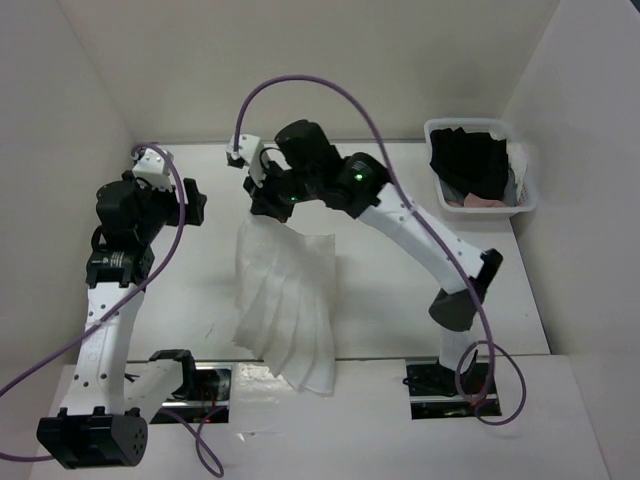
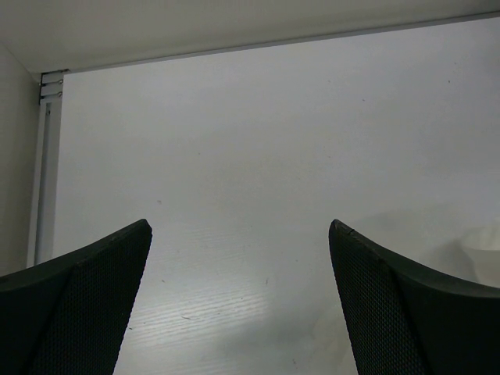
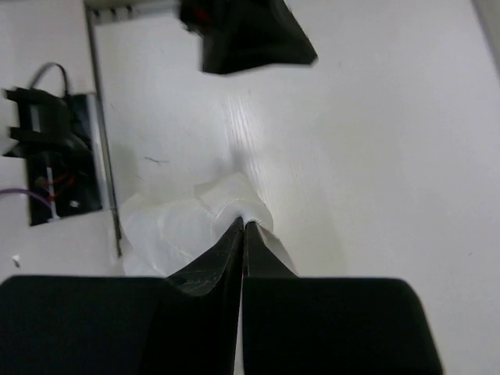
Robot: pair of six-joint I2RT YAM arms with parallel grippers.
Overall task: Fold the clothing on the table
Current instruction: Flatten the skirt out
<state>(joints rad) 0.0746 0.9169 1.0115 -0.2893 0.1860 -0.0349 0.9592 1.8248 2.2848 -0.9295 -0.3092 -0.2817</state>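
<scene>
Cloth first, seen from above: we find the clothing (image 1: 290,300), white and pleated, pinched at its far edge by the right gripper (image 1: 262,208). From there it fans across the table (image 1: 400,290) to the near edge, where its lower end lies between the two arm bases. The left gripper (image 1: 193,207) hangs to the left of it, apart from the fabric, over the far-left part of the tabletop. At the far right corner a clear bin (image 1: 527,190) holds a black garment (image 1: 468,160) and a pink cloth (image 1: 478,202). From the left wrist we see its fingers (image 2: 78,312) spread wide with only white tabletop between them, and a grey rail (image 2: 43,156) runs along the left side of that view. From the right wrist we see that gripper's jaws pressed together on a bunched fold of the white fabric, which spills away toward the rail. The left gripper shows there as a dark shape at the top of the view.
</scene>
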